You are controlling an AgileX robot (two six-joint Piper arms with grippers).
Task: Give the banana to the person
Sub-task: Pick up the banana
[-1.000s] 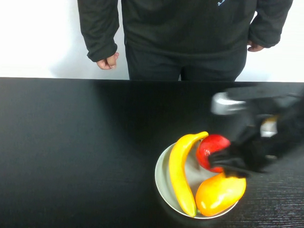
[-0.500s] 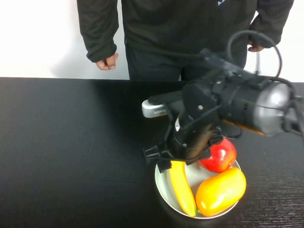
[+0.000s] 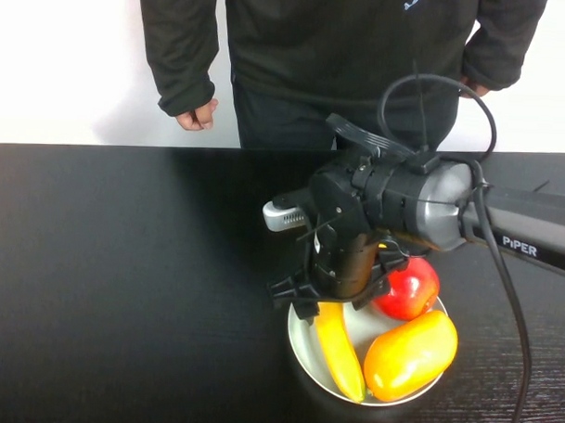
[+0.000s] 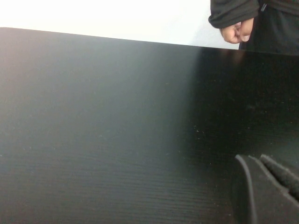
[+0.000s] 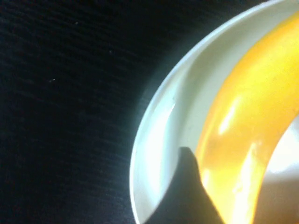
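The banana (image 3: 339,351) lies in a white bowl (image 3: 299,344) on the black table, its far end hidden under my right gripper (image 3: 337,302). In the right wrist view the banana (image 5: 243,116) fills the space beside one dark fingertip (image 5: 187,186), which is still above the bowl. The jaws stand open on either side of the banana. The person (image 3: 344,56) stands behind the table's far edge, arms hanging down. My left gripper (image 4: 268,186) is shut and empty, high over bare table, out of the high view.
A red apple (image 3: 413,288) and an orange-yellow mango (image 3: 409,355) share the bowl to the right of the banana. The person's fist (image 4: 237,32) shows beyond the far table edge. The black table (image 3: 122,280) stretches to the left of the bowl.
My right arm has swung left from the bowl's right side to over the banana's far end, then settled lower over it. The person and the fruits have not moved.
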